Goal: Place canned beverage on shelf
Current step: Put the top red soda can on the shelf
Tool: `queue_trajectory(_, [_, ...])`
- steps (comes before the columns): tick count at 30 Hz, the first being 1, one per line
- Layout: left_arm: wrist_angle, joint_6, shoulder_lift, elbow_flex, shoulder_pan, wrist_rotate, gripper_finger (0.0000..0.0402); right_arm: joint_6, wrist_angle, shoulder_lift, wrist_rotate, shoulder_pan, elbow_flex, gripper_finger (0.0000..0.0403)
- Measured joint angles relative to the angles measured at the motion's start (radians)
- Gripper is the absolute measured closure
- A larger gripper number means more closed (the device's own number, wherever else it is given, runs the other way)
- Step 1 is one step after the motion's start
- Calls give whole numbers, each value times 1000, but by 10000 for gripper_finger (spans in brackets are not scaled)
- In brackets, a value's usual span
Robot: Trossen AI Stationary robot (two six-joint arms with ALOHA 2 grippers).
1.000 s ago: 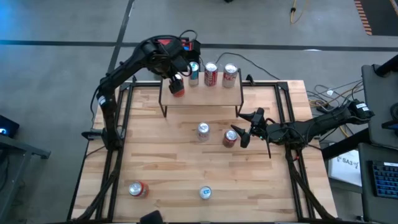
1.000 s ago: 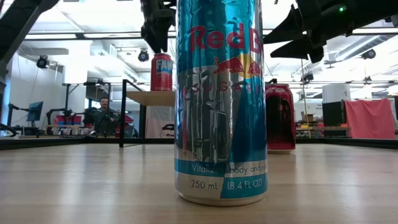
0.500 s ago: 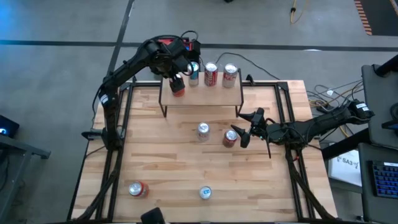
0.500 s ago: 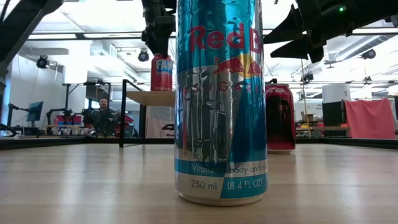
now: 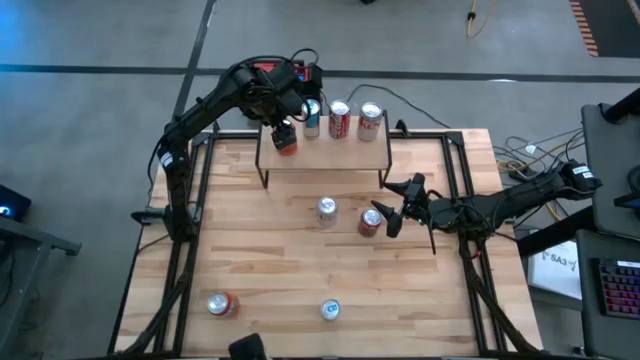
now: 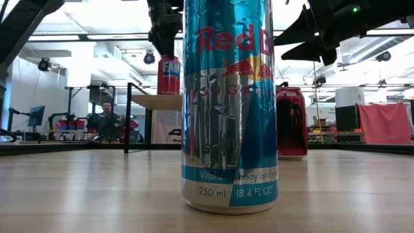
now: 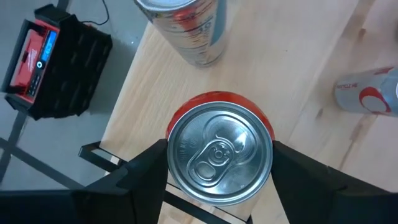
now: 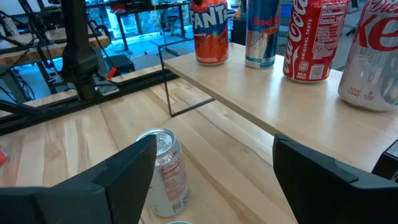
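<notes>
I am narrowing my left gripper (image 7: 219, 165) over the orange Fanta can (image 5: 286, 142), which is standing upright at the left end of the shelf (image 5: 345, 155); a moment ago my fingers were spread wide. They are now flanking the can's top closely, though whether they are pressing it I cannot tell. The can looks placed, so I judge this one nearly done. My right gripper (image 5: 398, 208) is waiting half spread beside a red can (image 5: 370, 221) on the table (image 5: 280, 280), gripping nothing
</notes>
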Motion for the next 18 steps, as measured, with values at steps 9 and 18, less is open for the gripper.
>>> queue_trajectory(9, [0, 158, 0, 0, 7, 27, 168, 0, 0, 0, 0, 0, 0, 103])
queue_trajectory(18, [-3, 293, -1, 0, 23, 52, 168, 0, 0, 0, 0, 0, 0, 103])
